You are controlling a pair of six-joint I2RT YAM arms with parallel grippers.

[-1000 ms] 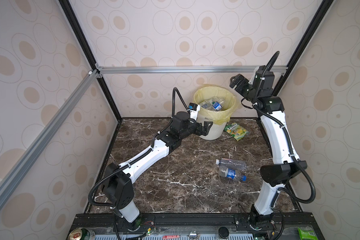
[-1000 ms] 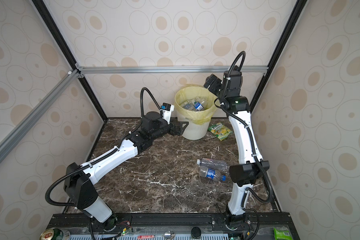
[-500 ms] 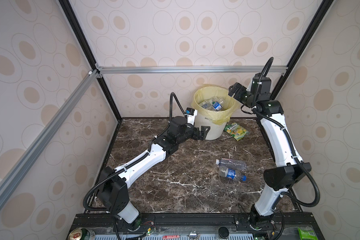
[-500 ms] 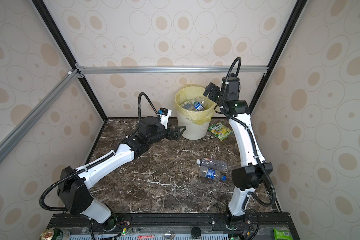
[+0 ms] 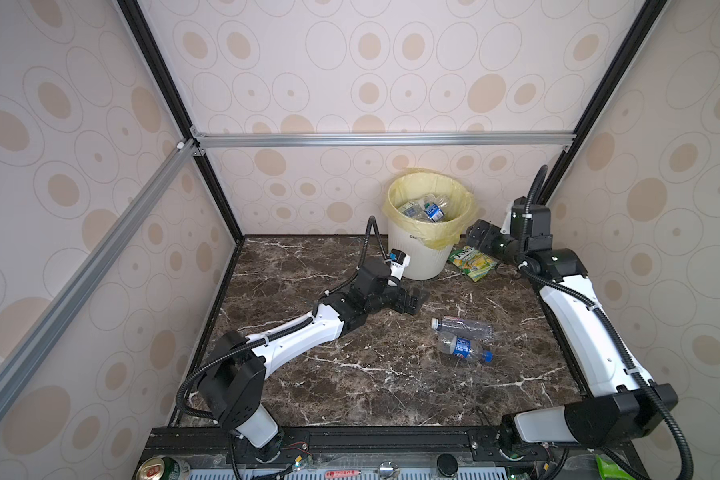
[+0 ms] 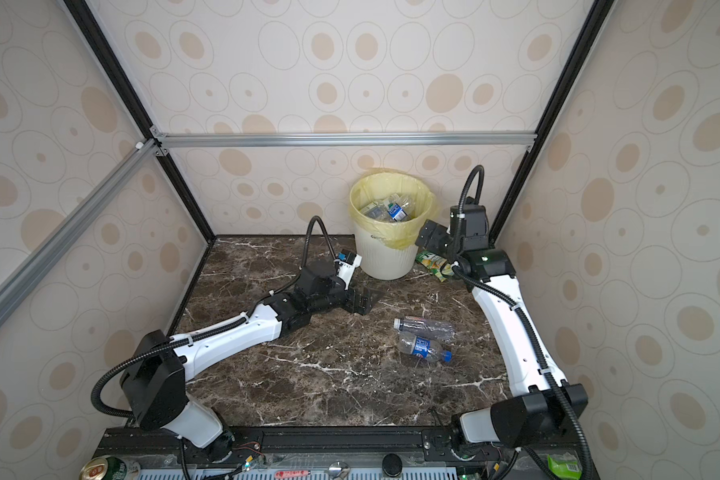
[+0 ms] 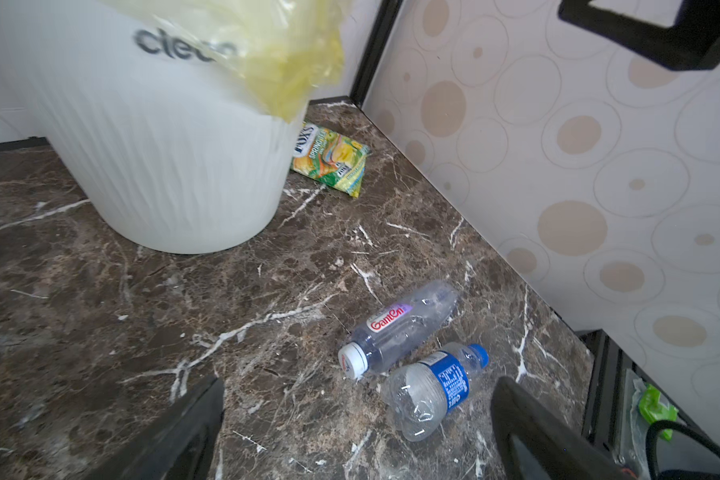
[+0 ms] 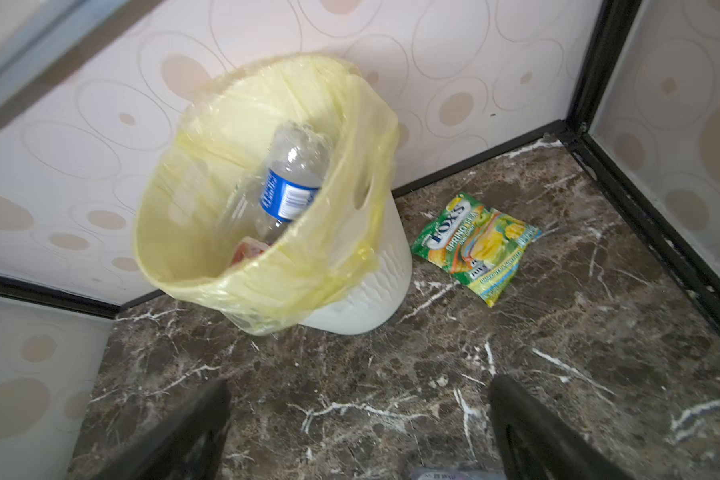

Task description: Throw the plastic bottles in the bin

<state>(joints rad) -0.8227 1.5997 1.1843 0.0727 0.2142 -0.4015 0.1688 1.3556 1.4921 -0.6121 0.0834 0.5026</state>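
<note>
White bin [image 5: 422,257] with bottles [image 5: 429,210] inside, clear bottle [image 5: 464,328] and blue-label bottle [image 5: 460,348] lying in front of it, left gripper [image 5: 415,300] spread, empty, near its base, right gripper [image 5: 479,234] spread, empty, beside it

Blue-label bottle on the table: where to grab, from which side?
Probably the labelled middle of the blue-label bottle, from straight above, jaws across its width: it lies flat on its side. The white-cap bottle lies close beside it, leaving little room there.
</note>
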